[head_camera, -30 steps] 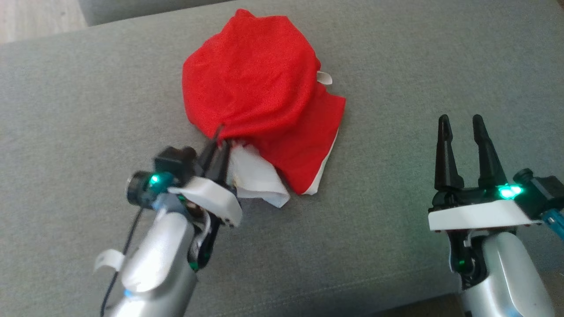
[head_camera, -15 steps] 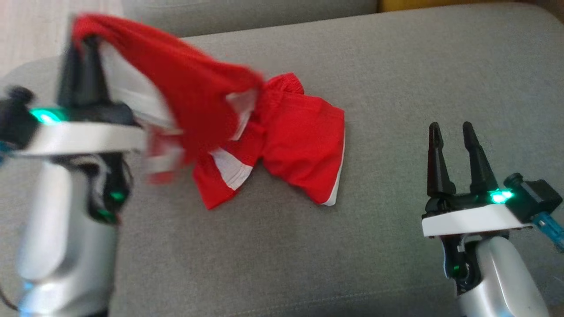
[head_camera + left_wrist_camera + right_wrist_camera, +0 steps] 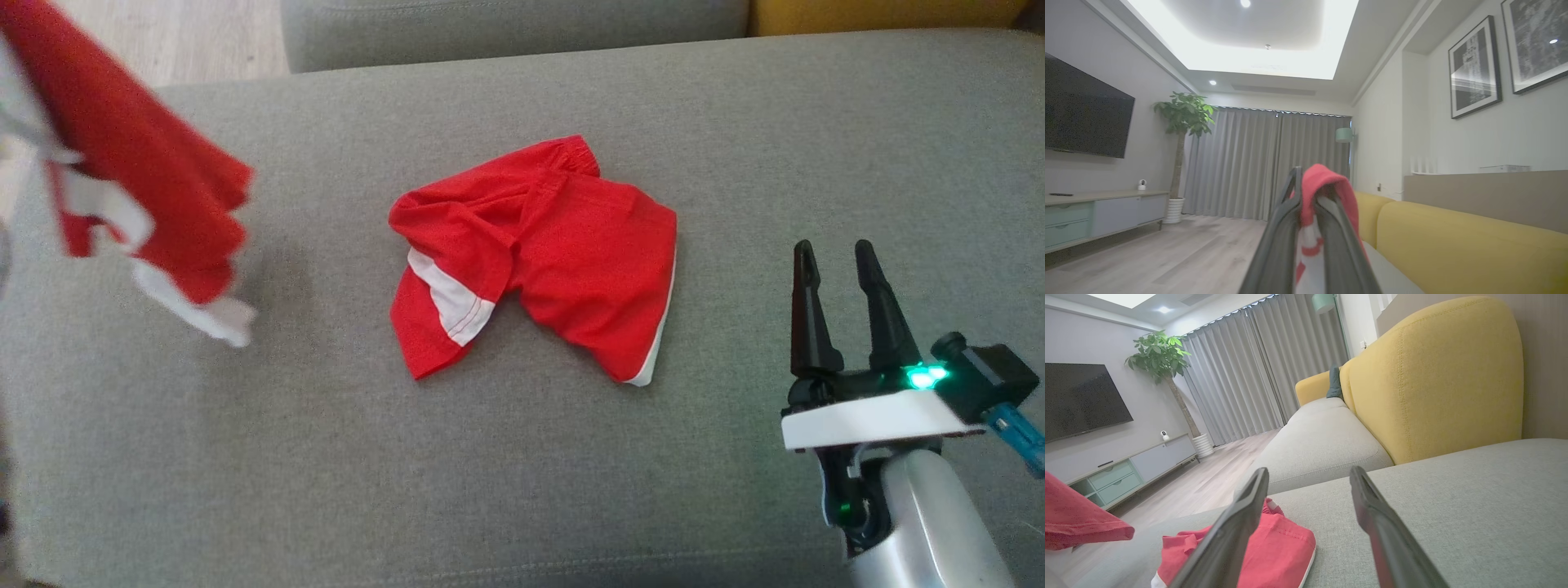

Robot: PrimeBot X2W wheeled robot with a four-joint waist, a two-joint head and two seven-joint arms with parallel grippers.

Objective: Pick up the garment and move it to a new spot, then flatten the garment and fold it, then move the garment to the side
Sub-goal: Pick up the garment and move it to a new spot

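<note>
Clamped in left gripper [image 3: 1310, 185], garment [image 3: 147, 163] hangs left of spare shorts [image 3: 563, 253] on grey cushion [image 3: 522, 474]. Jaws of right gripper [image 3: 833, 249] stand apart, right of spare shorts.

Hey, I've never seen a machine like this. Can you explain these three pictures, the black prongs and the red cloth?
It's a robot with two arms, each ending in a gripper with two dark fingers. One picture looks down from its head; the other two come from cameras on its wrists, looking along the fingers. The surface is a grey sofa cushion. Red shorts lie crumpled in its middle. The left gripper is shut on a second red-and-white garment, held up at the left. The right gripper is open and empty, to the right of the shorts.
</note>
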